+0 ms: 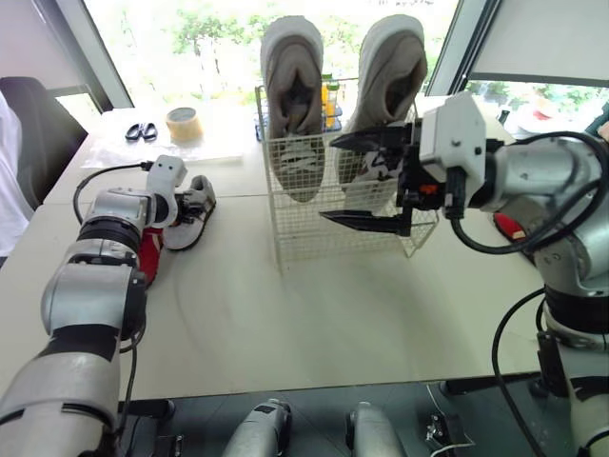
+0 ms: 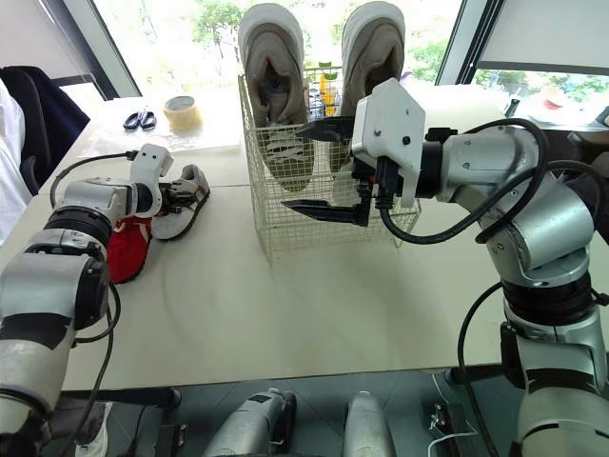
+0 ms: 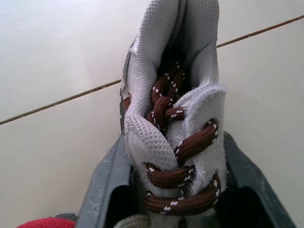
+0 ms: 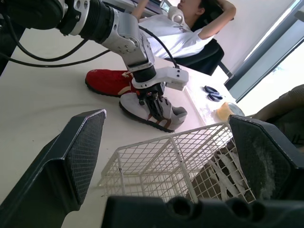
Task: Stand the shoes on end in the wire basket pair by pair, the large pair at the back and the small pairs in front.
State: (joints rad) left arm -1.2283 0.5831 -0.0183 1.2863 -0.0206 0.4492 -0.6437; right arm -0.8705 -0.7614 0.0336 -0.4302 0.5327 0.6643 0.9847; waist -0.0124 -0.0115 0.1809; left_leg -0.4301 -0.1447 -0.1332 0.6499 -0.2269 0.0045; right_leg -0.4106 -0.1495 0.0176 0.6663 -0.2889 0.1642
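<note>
Laces (image 3: 183, 142) are seen in the left wrist view, the left end effector (image 3: 176, 161) clamped on a shoe (image 3: 190, 42). The right end effector (image 1: 328, 181) is spread before the basket (image 1: 304, 238) on the surface (image 1: 285, 324).

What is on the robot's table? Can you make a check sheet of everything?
Surface: beige table, a seam line across it.
Job's things: wire basket holds the large pair on end at the back; small grey shoe and red shoe lie outside on the table.
Clutter: tape roll, scissors, yellow bottle behind the basket.
Grippers: left gripper shut on the small grey shoe; right gripper open, empty, before the basket.
Cables: black cables along the arms.
Surroundings: windows; a seated person.
</note>
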